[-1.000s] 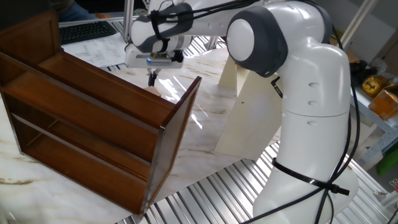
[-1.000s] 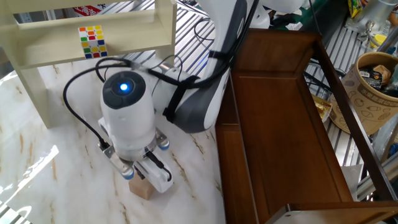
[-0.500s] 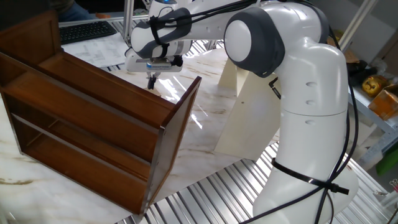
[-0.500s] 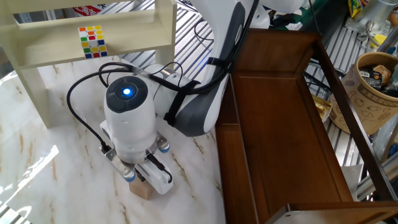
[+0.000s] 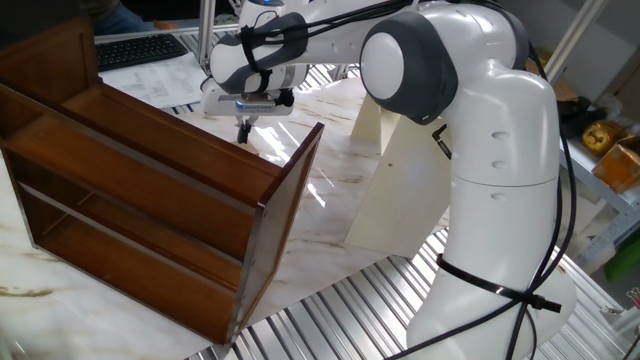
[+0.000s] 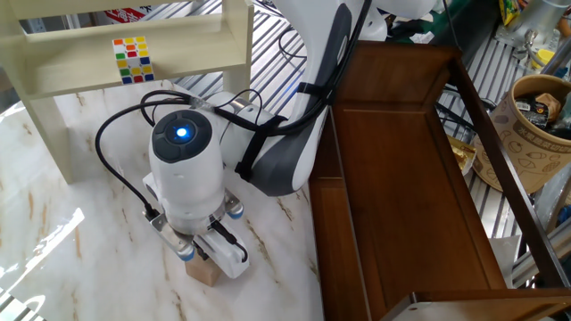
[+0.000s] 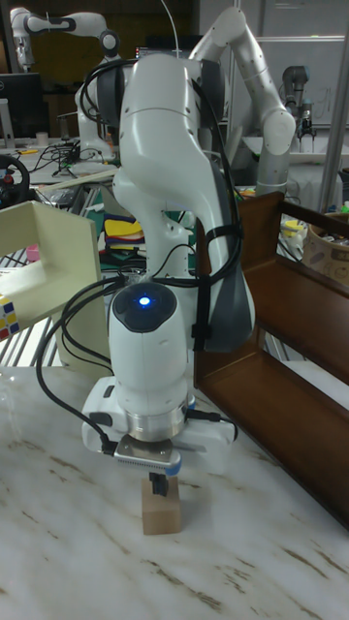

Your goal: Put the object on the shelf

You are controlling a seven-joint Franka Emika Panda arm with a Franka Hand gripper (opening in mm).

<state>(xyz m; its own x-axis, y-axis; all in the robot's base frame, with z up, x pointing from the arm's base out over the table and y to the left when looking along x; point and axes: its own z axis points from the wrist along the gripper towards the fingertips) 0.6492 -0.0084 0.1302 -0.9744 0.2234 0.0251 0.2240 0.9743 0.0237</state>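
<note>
The object, a small tan wooden block (image 7: 161, 513), rests on the marble table to the left of the shelf (image 7: 291, 387). My gripper (image 7: 160, 489) points straight down over it, with the dark fingertips reaching past the block's top edge. In the other fixed view the white body of the hand partly hides the block (image 6: 202, 273) and the fingers. The frames do not show whether the jaws press on the block. The dark brown shelf (image 5: 150, 190) lies tilted on the table, and it hides the block in the view where the gripper (image 5: 243, 130) hangs just behind its upper board.
A cream-white cabinet (image 6: 134, 53) stands behind the arm and holds a Rubik's cube (image 6: 132, 59). The shelf (image 6: 401, 196) fills the right side. A patterned paper tub (image 6: 535, 125) sits beyond it. Metal slats run along the table's far edge.
The hand sank slightly toward the block between the oldest frame and half a second ago. Since then nothing has moved, and the block stays in the same spot.
</note>
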